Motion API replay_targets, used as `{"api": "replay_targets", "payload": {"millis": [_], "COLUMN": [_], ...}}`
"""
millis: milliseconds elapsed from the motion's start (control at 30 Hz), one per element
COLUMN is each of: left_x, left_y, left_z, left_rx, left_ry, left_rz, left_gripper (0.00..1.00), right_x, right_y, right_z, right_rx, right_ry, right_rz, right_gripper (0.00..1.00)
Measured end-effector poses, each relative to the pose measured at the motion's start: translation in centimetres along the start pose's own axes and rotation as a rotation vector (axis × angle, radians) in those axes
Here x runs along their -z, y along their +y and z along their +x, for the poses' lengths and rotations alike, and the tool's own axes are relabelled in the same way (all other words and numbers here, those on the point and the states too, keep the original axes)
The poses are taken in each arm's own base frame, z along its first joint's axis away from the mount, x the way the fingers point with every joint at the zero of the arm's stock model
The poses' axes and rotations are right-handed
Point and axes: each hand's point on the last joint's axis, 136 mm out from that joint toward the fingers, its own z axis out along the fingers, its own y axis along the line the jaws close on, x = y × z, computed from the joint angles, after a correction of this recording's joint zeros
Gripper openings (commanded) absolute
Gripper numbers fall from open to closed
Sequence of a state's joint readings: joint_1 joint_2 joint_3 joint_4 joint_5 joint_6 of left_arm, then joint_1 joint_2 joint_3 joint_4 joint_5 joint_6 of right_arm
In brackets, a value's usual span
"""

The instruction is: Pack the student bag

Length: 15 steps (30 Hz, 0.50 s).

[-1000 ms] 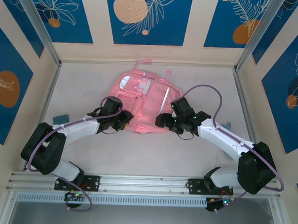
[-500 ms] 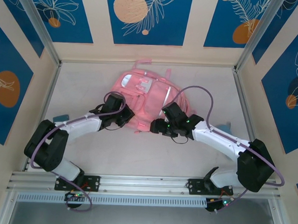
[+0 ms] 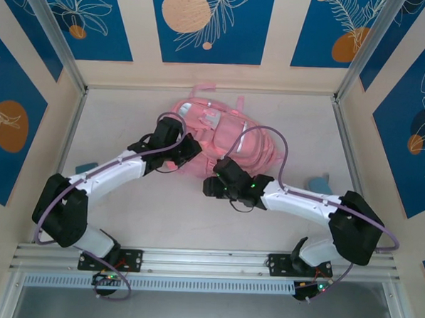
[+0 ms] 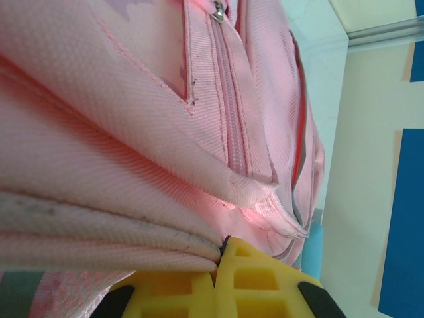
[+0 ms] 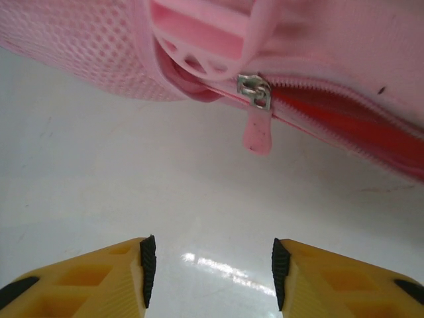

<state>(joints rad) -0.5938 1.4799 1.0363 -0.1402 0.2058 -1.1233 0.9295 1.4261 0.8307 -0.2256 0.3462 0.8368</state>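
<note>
Student bag [image 3: 224, 131] lies on the table [image 3: 159, 217] toward the far middle, bunched up, both arms reaching in at its near edge. Left gripper [image 3: 189, 151] sits at the bag's left near side. In the left wrist view its yellow fingers [image 4: 265, 288] are pressed together with a fold of pink fabric and a pale piped edge running into the seam between them, so the jaws are closed and pinching the bag's cloth [image 4: 132, 165]. Right gripper [image 3: 209, 187] is at the bag's near edge, just off the fabric. In the right wrist view the right gripper [image 5: 211, 265] has its jaws partway apart with nothing between them, bare table [image 5: 99, 172] under them. Just beyond its tips hangs a pink zip pull [image 5: 256, 129] on a metal slider, zipper [image 5: 344, 122] partly open, red showing inside.
</note>
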Motion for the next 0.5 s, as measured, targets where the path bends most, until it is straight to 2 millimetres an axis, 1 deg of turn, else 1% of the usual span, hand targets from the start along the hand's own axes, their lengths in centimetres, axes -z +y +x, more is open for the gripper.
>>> {"api": "replay_targets", "payload": {"millis": [100, 233, 367, 500], "left_x": [0.2, 0.2, 0.3, 0.3], "left_y": [-0.5, -0.3, 0.0, 0.2], "left_z": [-0.2, 0.0, 0.1, 0.2], "left_rx": [-0.009, -0.006, -0.004, -0.001], "left_ry": [-0.001, 0.005, 0.010, 0.015], "left_rz": [0.002, -0.009, -0.018, -0.028], "left_gripper": [0.00, 0.00, 0.00, 0.00], "right_x": [-1.1, -2.1, -2.8, -3.6], "right_y": [-1.0, -2.0, -2.3, -2.2], "right_z": [0.1, 0.0, -0.7, -1.5], "right_rx": [0.009, 0.014, 0.014, 0.028], "right_ry": [-0.005, -0.012, -0.028, -0.041], "right_rz": [0.051, 0.093, 0.094, 0.092], "right_gripper": [0.48, 0.47, 0.40, 0.36]}}
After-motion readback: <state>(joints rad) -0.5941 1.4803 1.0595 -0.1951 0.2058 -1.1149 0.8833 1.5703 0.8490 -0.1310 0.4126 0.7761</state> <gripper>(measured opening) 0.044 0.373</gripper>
